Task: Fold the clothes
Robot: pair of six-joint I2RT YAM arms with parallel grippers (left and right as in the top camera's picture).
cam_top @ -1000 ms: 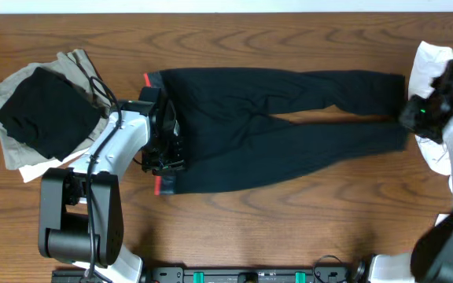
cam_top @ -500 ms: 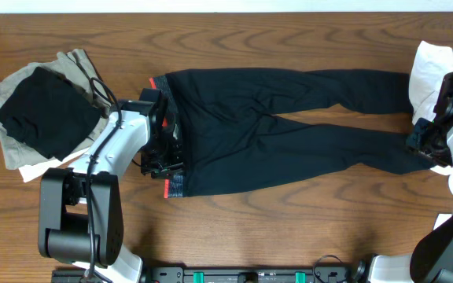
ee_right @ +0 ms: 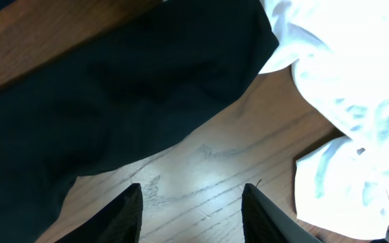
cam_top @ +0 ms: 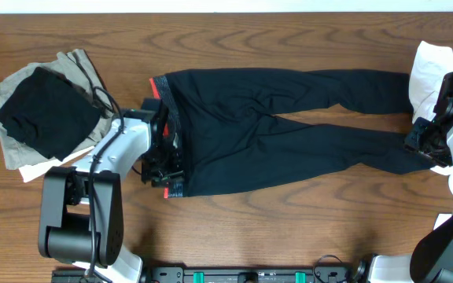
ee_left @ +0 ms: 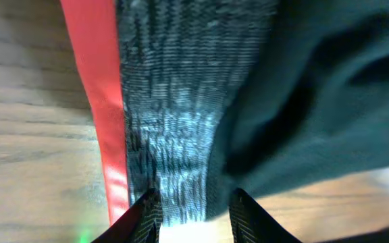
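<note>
The clothes, long black leggings (cam_top: 274, 134), lie flat across the table with the waistband at the left and both legs running right. My left gripper (cam_top: 166, 163) is at the waistband's near end. In the left wrist view the grey patterned waistband (ee_left: 174, 121) with its coral-red edge (ee_left: 100, 101) runs down between the fingers, and the left gripper (ee_left: 194, 212) is part open over it. My right gripper (cam_top: 419, 143) hovers by the end of the near leg. In the right wrist view the right gripper (ee_right: 191, 209) is open over bare wood, with the leg end (ee_right: 134, 88) up and to the left.
A white shirt (cam_top: 427, 67) lies bunched at the right edge, close beside the right gripper and the white shirt (ee_right: 343, 81) fills the right of its wrist view. A pile of black, khaki and white garments (cam_top: 42, 110) sits at the far left.
My right gripper moved from the far leg's end to the near leg's end, drew it to the right and opened. The waistband shifted slightly right. The left gripper stayed part open.
</note>
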